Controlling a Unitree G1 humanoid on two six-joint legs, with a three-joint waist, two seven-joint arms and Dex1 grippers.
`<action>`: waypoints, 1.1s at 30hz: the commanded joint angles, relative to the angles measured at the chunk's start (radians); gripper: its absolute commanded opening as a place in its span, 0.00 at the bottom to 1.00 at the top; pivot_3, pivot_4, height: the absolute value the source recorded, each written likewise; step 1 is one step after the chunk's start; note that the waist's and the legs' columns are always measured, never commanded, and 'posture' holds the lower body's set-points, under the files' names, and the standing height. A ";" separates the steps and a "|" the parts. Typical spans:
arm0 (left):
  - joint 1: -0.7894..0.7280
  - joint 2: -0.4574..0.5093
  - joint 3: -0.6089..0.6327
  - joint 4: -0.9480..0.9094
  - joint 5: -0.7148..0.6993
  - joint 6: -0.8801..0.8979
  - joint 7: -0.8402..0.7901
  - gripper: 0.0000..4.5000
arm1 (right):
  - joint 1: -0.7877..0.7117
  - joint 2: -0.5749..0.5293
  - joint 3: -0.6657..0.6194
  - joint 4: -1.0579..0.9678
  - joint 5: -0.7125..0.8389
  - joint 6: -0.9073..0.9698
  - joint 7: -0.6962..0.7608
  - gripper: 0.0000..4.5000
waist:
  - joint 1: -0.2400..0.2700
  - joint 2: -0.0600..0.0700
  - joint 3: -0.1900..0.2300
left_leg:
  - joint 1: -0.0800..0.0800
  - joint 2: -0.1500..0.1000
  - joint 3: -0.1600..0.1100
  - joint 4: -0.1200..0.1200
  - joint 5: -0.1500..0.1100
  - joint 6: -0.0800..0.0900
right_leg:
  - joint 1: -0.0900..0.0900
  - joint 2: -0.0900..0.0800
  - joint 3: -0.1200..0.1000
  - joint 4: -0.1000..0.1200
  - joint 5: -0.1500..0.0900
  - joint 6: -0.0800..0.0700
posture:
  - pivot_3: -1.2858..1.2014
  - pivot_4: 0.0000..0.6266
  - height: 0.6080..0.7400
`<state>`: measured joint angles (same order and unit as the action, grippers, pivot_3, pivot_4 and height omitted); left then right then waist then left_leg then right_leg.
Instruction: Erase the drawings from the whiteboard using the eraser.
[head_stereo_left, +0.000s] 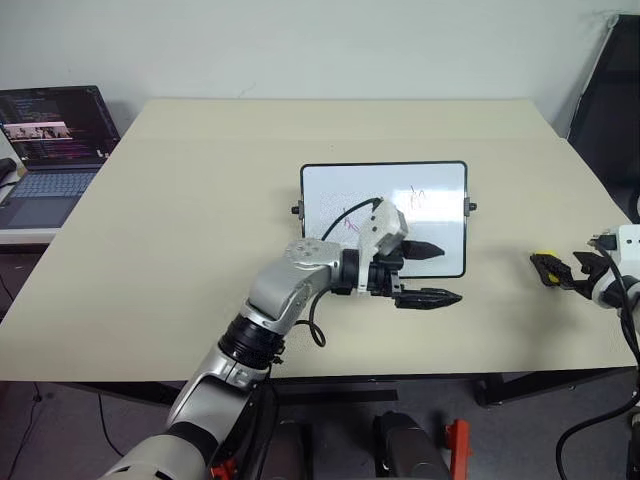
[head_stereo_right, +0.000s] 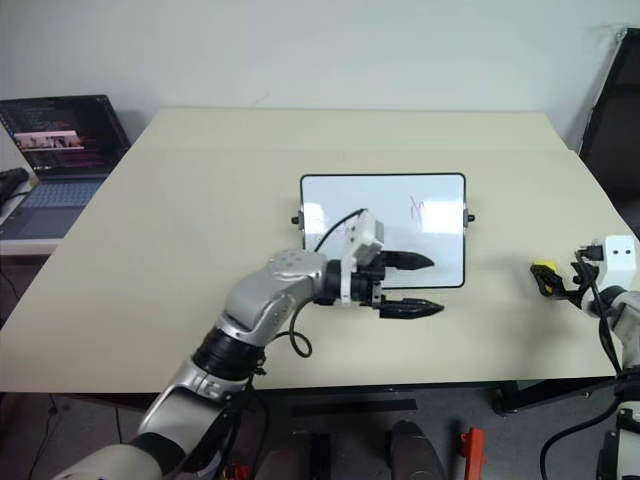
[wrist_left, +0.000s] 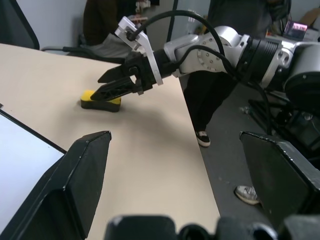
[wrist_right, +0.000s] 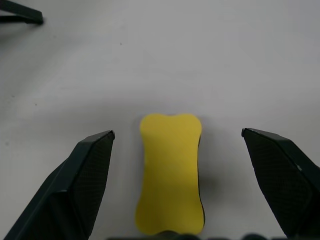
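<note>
Beige table (head_stereo_left: 180, 250) bears whiteboard (head_stereo_left: 440, 180), eraser (wrist_right: 170, 175), beside laptop (head_stereo_left: 55, 145).

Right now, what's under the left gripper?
The whiteboard lies under the left gripper, with drawings showing beyond it. The gripper and wrist cover part of one drawing.

I'm working in what looks like a lab or office room — plain and functional. In front of me stands a wide beige table (head_stereo_left: 200, 250) on a dark metal frame, pushed near a bare pale wall (head_stereo_left: 300, 40). On a separate desk off to my left an open laptop (head_stereo_left: 55, 140) glows with code and video windows. The floor below is grey, with loose black cables (head_stereo_right: 570, 440) trailing across it. From my left wrist I see a person's legs and shoes (wrist_left: 202, 137) beside the table — someone standing by.
</note>
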<state>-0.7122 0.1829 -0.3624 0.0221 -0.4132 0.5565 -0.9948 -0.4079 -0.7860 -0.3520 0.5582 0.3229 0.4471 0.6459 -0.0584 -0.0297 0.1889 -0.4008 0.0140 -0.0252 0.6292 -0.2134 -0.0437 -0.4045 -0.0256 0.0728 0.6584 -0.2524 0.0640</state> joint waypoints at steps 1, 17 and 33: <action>-0.003 0.001 -0.002 -0.037 0.011 -0.023 -0.009 1.00 | -0.024 -0.011 -0.009 0.005 -0.007 -0.025 -0.002 1.00 | 0.000 0.000 0.000 | 0.000 0.000 0.000 0.000 0.000 0.000 | 0.000 0.000 0.000 0.000 0.000 0.000 | 0.52 0.24 1.00; 0.024 0.016 0.007 -0.072 0.016 -0.001 -0.001 1.00 | -0.052 0.021 0.011 0.039 -0.015 -0.038 0.016 0.24 | 0.000 0.000 0.000 | 0.000 0.000 0.000 0.000 0.000 0.000 | 0.000 0.000 0.000 0.000 0.000 0.000 | 0.52 0.24 1.00; 0.014 0.038 0.031 -0.048 0.028 -0.020 0.006 1.00 | 0.017 0.016 -0.035 -0.130 0.034 0.005 0.017 0.22 | 0.001 0.000 0.000 | 0.000 0.000 0.000 0.000 0.000 0.000 | 0.000 0.000 0.000 0.000 0.000 0.000 | 0.52 0.24 1.00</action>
<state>-0.6798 0.2184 -0.3619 -0.0069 -0.3896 0.5596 -0.9931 -0.3866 -0.7483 -0.3414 0.5117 0.3217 0.4360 0.6522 -0.0572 -0.0295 0.1888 -0.4007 0.0140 -0.0253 0.6294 -0.2134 -0.0437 -0.4045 -0.0256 0.0727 0.6588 -0.2524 0.0641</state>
